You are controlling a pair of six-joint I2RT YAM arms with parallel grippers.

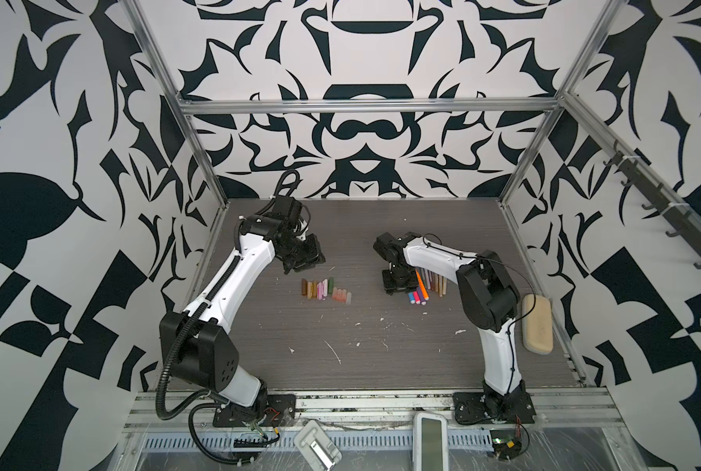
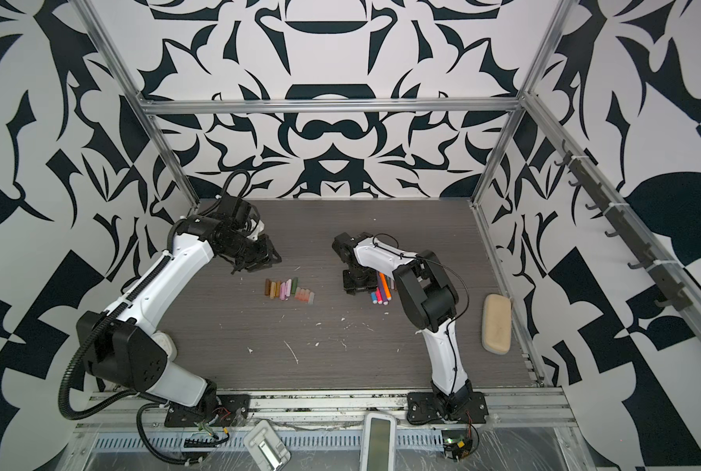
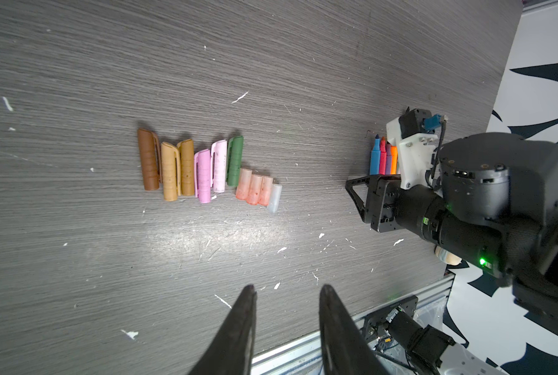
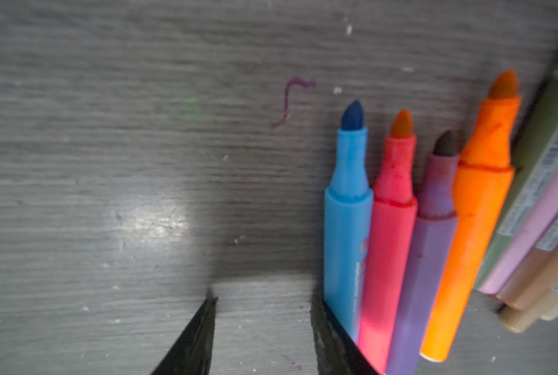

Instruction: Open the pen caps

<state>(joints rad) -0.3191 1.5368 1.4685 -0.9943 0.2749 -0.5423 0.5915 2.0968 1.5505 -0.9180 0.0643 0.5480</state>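
Several pen caps lie side by side in a row mid-table: brown, gold, pink, green and translucent peach. Several pens lie together to their right. Blue, pink-red, purple and orange ones show bare tips, with green, pink and tan barrels beside them. My left gripper hangs behind and left of the caps, open and empty. My right gripper stands low over the table, open with bare table between its fingers. One finger lies along the blue pen.
A beige oblong pouch lies at the table's right edge. A purple ink squiggle marks the table near the pen tips. White flecks dot the grey tabletop. Two white devices sit on the front rail.
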